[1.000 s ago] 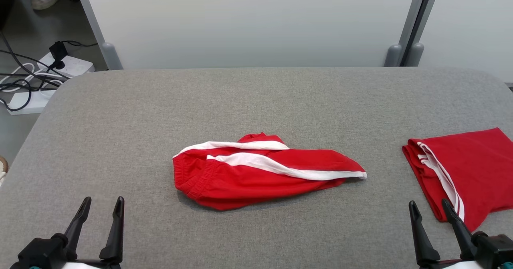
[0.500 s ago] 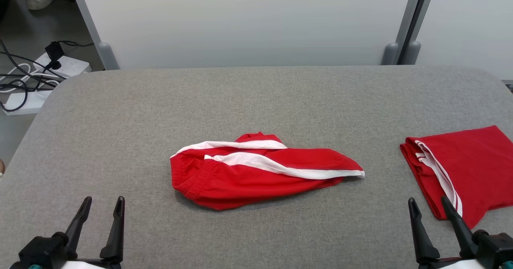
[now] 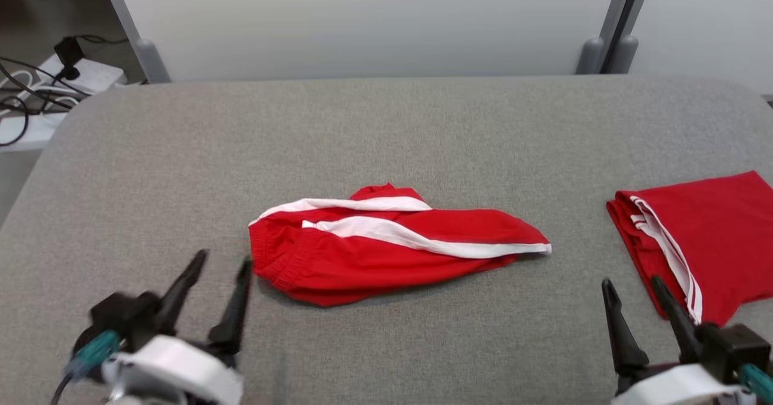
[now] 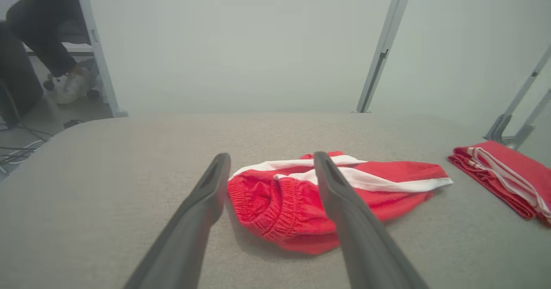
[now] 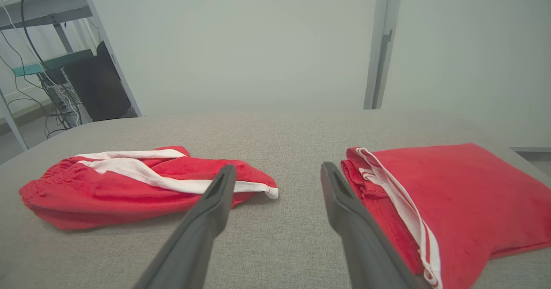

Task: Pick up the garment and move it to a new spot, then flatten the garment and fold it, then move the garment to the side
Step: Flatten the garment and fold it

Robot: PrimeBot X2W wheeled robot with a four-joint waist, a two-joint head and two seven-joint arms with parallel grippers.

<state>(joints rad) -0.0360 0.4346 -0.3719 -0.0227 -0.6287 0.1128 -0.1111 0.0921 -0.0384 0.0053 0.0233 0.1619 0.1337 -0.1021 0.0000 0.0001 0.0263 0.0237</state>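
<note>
Quick count: two red garments with white stripes, a crumpled one mid-frame and a folded one at the right edge. Two grippers, left gripper lower left and right gripper lower right (two dark fingers each, so four total). One grey table under everything

My left pincer sits at the lower left of the head view. Its two dark fingers are spread wide and lean right, and the white wrist behind them is blurred (teal trim on its side). My right pincer is at the lower right, its fingers equally wide, leaning slightly left. Both are empty.
</note>
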